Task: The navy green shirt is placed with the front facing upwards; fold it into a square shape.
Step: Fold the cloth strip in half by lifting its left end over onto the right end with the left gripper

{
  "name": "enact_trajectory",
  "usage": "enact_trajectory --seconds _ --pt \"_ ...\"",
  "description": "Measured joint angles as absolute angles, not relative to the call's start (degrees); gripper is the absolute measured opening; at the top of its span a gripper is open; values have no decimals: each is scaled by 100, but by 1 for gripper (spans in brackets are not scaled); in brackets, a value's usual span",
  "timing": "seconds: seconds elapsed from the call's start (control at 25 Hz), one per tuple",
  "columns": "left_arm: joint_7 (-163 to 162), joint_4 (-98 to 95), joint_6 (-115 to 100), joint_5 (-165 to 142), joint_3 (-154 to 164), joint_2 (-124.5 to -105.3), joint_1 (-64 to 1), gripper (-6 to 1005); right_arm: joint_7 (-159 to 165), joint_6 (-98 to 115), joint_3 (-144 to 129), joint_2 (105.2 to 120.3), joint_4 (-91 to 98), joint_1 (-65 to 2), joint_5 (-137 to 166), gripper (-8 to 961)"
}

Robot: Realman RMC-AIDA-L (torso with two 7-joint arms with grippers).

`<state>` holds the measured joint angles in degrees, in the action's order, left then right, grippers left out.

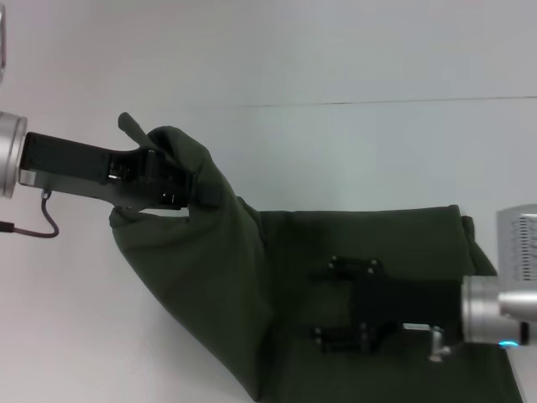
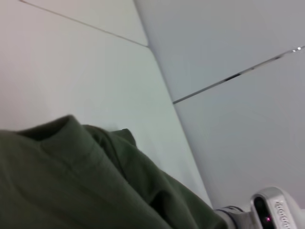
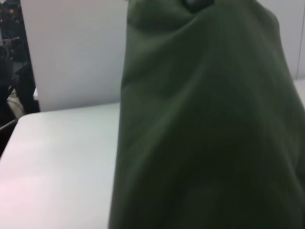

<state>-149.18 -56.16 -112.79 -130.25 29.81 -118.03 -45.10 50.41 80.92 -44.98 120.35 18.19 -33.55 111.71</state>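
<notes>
The navy green shirt [image 1: 336,243] lies on the white table [image 1: 75,336], plain side up, no lettering showing. My left gripper [image 1: 178,186] is shut on its left part and holds that part lifted, so the cloth drapes down from the fingers in a slanted sheet. In the left wrist view the bunched shirt [image 2: 71,181] fills the lower part. My right gripper [image 1: 336,304] hovers low over the flat part of the shirt with its fingers spread apart, open. The right wrist view shows the lifted shirt [image 3: 205,124] rising in front of it.
The table's far edge [image 1: 377,102] runs across the back. The perforated camera on my right wrist shows at the right edge. A dark cable [image 1: 38,225] hangs under my left wrist. My right arm's silver wrist [image 2: 271,210] shows in the left wrist view.
</notes>
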Motion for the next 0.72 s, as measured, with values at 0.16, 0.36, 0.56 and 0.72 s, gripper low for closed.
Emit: enact_trajectory --seconds 0.16,0.36,0.56,0.72 --pt "-14863 -5616 -11317 -12882 2990 -11789 -4456 53 4688 7640 -4500 12062 1297 -3662 11021 859" --pt "-14780 -5616 -11346 -12730 2980 -11728 -4430 54 4436 7124 -4505 12079 823 -4026 10879 860" --pt "-14709 -5588 -11395 -12506 3001 -11669 -4413 54 4390 6805 -4475 12109 475 -4403 10874 860" --pt "-14664 -5598 -11472 -12347 2997 -11648 -4394 54 4298 6645 -4443 12131 218 -4710 10868 860"
